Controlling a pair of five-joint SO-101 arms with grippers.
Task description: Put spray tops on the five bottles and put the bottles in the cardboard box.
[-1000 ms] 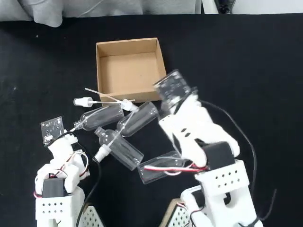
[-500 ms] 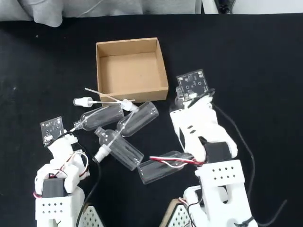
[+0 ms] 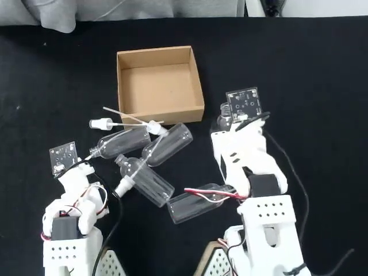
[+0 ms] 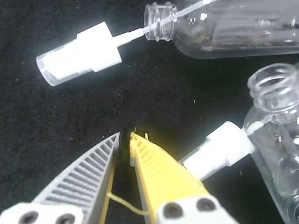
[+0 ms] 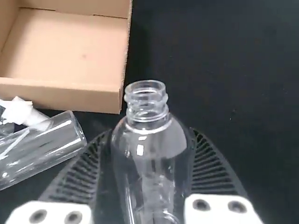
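desk: entry one, right pincer?

me: right pincer [image 5: 150,156]: pinching one bare-necked bottle [image 5: 147,126] by the body, a finger on each flank, neck pointing out past the tips. i judge the low grip leaves the threads free for a spray top.

desk: around it?

me: ahead of the tips and off to one side, the cardboard box [image 5: 70,95], no bottle in it yet. beside one finger, a second bottle [image 5: 42,140] lying on its side. behind the pincer, near that arm's base, another lying bottle [image 3: 198,206] with a cable draped across it.

desk: arm pose?

me: right arm [image 3: 244,158] stretched forward from its base, wrist near the box's corner.

desk: entry two, left pincer?

me: left pincer [image 4: 125,140]: pressed together, nothing between the fingers, tips low over the black table [image 4: 56,121]. beyond the tips, a loose spray top [image 4: 77,56], its dip tube running into the neck of a lying bottle [image 4: 233,28]. just beside the yellow finger, another spray top [image 4: 217,151], next to an open-necked bottle [image 4: 275,121]. i judge i've parked it facing the pile so a top is the nearest pick.

desk: pose?

me: left arm folded back close to its base, pincer aimed at the pile.
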